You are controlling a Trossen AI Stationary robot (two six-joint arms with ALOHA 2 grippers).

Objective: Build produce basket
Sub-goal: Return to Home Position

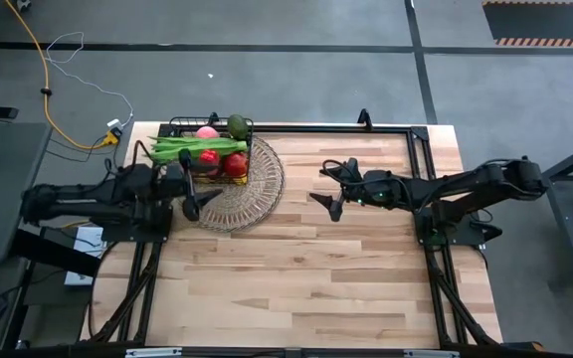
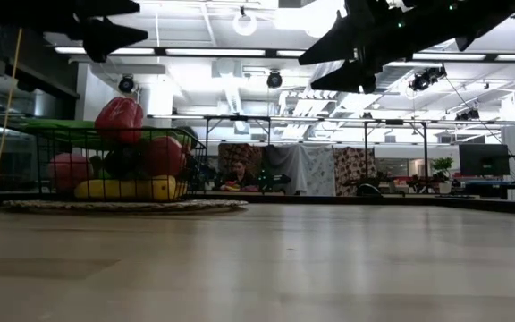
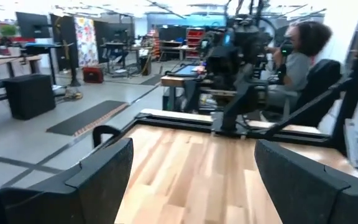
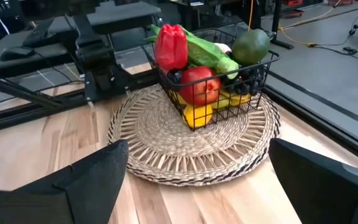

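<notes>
The black wire basket (image 1: 212, 151) stands on the round woven tray (image 1: 242, 189) near the table's far left corner, heaped with produce: a long green stalk (image 1: 192, 148), red pieces, a pink peach and an avocado (image 1: 236, 125). In the right wrist view the basket (image 4: 229, 93) shows a red pepper-like piece (image 4: 170, 45), a red apple (image 4: 199, 83) and yellow fruit. My left gripper (image 1: 189, 191) hovers open at the tray's left edge. My right gripper (image 1: 326, 189) hovers open over bare table, right of the tray.
The table's wooden top (image 1: 306, 278) stretches bare toward the near and right sides. A dark frame rail (image 1: 386, 127) runs along the far edge. In the left wrist view a person (image 3: 303, 56) sits beyond the table behind the other arm.
</notes>
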